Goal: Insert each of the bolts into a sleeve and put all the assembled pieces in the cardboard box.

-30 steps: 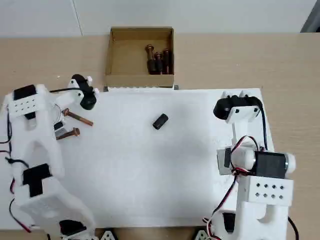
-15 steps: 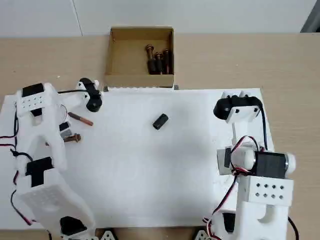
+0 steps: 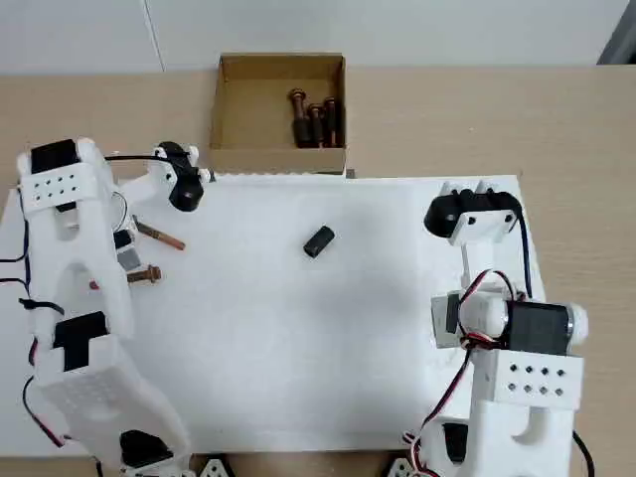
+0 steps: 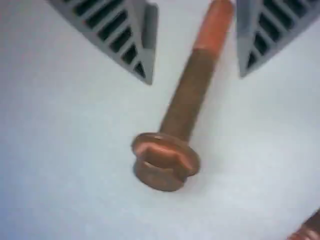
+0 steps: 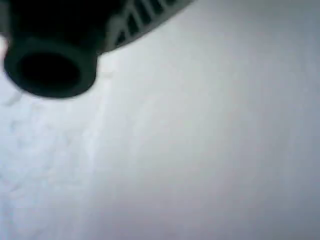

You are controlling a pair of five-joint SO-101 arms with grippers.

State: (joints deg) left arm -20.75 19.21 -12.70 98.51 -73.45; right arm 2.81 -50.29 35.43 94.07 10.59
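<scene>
The surface point(image 3: 89, 109) is being covered mostly by a white mat point(image 3: 298, 358), whose middle is being left open between the two arms. The left arm point(image 3: 75, 258) is being seen shifted from a second ago: its wrist has been swung a little toward the box point(image 3: 231, 109) and brought over the bolts, while the right arm point(image 3: 517, 348) is being kept where it was. Three assembled pieces point(image 3: 315, 117) are lying in the box, which is being butted against the mat's far edge. A loose sleeve point(image 3: 319, 241) is lying mid-mat, well apart from both arms. The left fingers point(image 4: 125, 35) are being held spread, one on each side of the shank of a bolt point(image 4: 175, 125) lying flat near the mat's left edge. Nothing is being gripped yet, so a grasp is judged to be the step in hand. The other bolt point(image 3: 161, 236) is lying some way off from it, leaving clear mat between them. The right fingers point(image 5: 145, 15) appear to be clenched on a second sleeve point(image 5: 50, 70), being held ready for insertion.
</scene>
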